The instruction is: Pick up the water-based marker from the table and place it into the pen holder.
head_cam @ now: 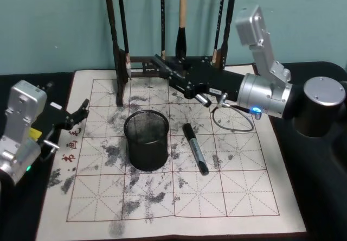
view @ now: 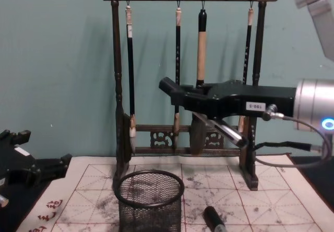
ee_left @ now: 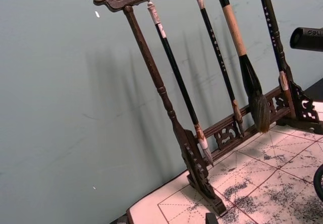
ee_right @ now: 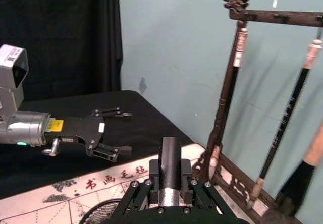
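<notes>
The water-based marker [head_cam: 195, 149], black with a grey label band, lies flat on the ink-stained mat [head_cam: 244, 197] just right of the pen holder [head_cam: 146, 139], not touching it. The right gripper [head_cam: 160, 61], fingers closed on a second black marker, hangs farther back by the brush rack [view: 118, 85], well apart from the marker on the mat. The head view gives the marker's whole length and the chest view one end, while the right wrist view shows the left gripper [ee_right: 118, 132] spread wide

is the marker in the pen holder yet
Out: the black marker lies flat on the ink-stained paper beside the round black wire-mesh pen holder.
</notes>
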